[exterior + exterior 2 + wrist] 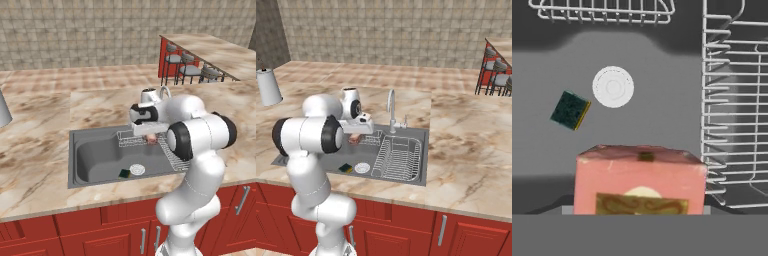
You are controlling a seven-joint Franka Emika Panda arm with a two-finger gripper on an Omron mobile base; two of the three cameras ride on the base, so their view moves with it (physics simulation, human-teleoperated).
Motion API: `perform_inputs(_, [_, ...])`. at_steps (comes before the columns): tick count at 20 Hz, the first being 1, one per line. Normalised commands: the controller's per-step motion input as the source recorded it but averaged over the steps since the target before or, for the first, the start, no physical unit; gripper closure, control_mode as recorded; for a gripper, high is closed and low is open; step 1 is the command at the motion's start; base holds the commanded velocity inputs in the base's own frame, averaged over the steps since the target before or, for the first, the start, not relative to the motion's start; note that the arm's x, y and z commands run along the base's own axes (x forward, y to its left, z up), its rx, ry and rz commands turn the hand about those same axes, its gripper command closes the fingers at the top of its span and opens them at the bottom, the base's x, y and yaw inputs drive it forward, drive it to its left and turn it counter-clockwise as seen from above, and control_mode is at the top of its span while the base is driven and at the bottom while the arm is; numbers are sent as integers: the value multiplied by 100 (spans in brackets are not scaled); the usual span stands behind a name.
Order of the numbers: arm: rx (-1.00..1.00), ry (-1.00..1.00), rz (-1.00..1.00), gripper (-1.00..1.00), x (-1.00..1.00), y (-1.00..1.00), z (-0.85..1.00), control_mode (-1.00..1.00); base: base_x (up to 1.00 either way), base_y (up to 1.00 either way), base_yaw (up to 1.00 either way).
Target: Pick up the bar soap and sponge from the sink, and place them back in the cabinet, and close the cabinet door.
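Observation:
The pinkish bar soap sits right in front of the hand camera, hiding the fingertips. My gripper hovers over the middle of the grey sink, shut on the bar soap, which hangs clear of the basin floor. On that floor lies the sponge, dark green face up with a yellow edge, just beside the round white drain. From the base the sponge appears near the sink's front wall. The cabinet and the cabinet door are in view below the counter.
A wire rack fills the right part of the sink, and a smaller one hangs on the back wall. The chrome tap rises behind the basin. A white roll stands at the counter's far left. Red lower cupboards line the front.

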Motion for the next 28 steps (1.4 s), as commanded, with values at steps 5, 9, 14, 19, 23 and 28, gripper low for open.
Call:
perform_inputs(5, [0,0,0,100,-12,0,40,-100,0,0,0])
perform_inputs(9, [0,0,0,100,-22,-1,33,-100,0,0,0])
perform_inputs(14, [0,0,0,100,-35,-2,28,-100,0,0,0])
perform_inputs(19, [0,0,0,100,-40,-14,20,-100,0,0,0])
perform_inputs(23, [0,0,0,100,-41,-20,22,-100,0,0,0])
perform_inputs(28, [1,0,0,100,-39,-19,30,-100,0,0,0])
